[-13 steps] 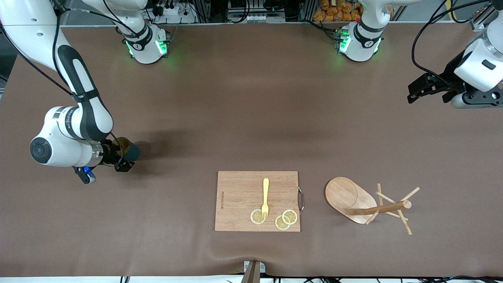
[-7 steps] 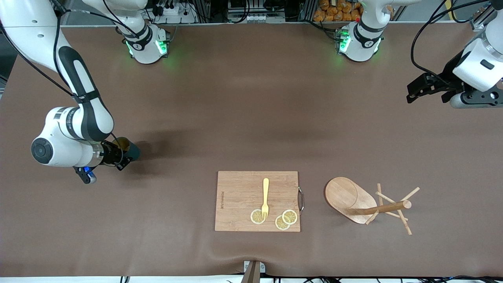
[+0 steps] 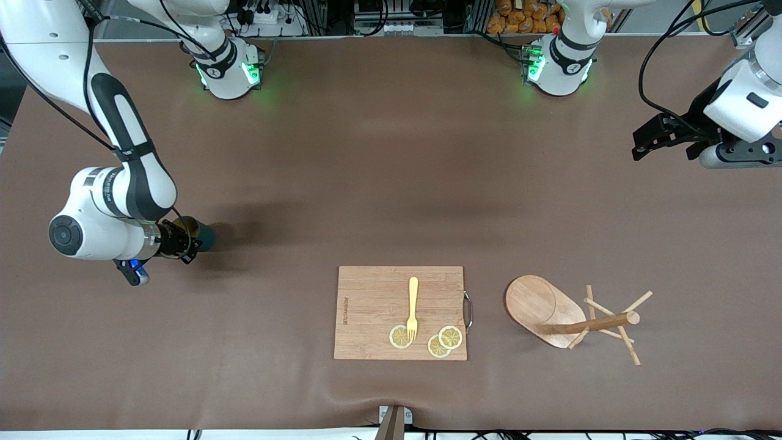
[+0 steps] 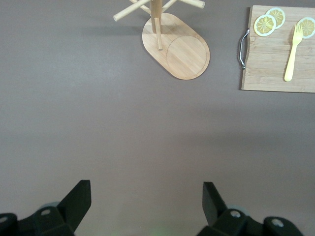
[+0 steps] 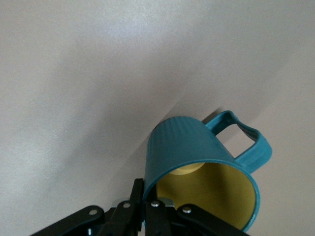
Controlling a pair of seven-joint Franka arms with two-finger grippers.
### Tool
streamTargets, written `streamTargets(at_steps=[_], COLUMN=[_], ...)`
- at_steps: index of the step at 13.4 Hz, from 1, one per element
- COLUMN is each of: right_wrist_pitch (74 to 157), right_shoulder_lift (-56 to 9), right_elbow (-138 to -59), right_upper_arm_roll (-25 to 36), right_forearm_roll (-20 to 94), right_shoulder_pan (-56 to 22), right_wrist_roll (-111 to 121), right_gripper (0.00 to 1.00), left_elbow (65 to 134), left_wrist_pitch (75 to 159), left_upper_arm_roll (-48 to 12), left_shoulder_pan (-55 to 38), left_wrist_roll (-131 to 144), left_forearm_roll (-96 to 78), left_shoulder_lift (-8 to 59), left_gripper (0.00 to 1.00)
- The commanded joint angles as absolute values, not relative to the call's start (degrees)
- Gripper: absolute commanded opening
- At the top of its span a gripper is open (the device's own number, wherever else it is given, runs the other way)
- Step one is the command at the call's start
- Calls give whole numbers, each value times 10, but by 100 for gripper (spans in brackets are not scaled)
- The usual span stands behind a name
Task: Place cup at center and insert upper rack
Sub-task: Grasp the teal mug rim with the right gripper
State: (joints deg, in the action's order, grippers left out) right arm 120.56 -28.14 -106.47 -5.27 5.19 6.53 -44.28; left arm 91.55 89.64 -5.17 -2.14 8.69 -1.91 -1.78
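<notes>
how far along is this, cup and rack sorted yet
Nothing is finished. In hand: the right gripper is shut on the cup's rim, at the right arm's end of the table, away from the center. Left: moving the cup to the center, then the upper rack, which stands upright beside the cutting board. The left gripper waits open.

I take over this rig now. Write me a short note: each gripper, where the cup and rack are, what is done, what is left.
Right gripper: shut on the cup, pinching its rim, at the right arm's end of the table.
Left gripper: open, holding nothing, waiting above the left arm's end of the table.
Rack: standing upright on the table, beside the cutting board, toward the left arm's end.
Done: cup gripped.
Left: bring the cup to the center, then handle the rack.
</notes>
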Motion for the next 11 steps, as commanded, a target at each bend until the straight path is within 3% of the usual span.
streamTargets(at_steps=[1,5,11], right_wrist_pitch=[1188,1161,1158], right_shoulder_lift=[-251,-202,-191], right_elbow=[-1060,-1060,-1037], right_upper_arm_roll=[-68,-135,-316], right_forearm_roll=[39,52,52], right_shoulder_pan=[62,54,52], right_wrist_roll=[-431,-452,-656], right_gripper=[0,0,0], left_elbow=[913,911,911], left_wrist_pitch=[892,895,897], left_upper_arm_roll=[-54,-54,-54], left_shoulder_pan=[-18,-19,-21], left_wrist_roll=[83,83,84], left_forearm_roll=[-26,-27,-27], left_shoulder_lift=[-23,-22,-19], left_gripper=[100,100,100])
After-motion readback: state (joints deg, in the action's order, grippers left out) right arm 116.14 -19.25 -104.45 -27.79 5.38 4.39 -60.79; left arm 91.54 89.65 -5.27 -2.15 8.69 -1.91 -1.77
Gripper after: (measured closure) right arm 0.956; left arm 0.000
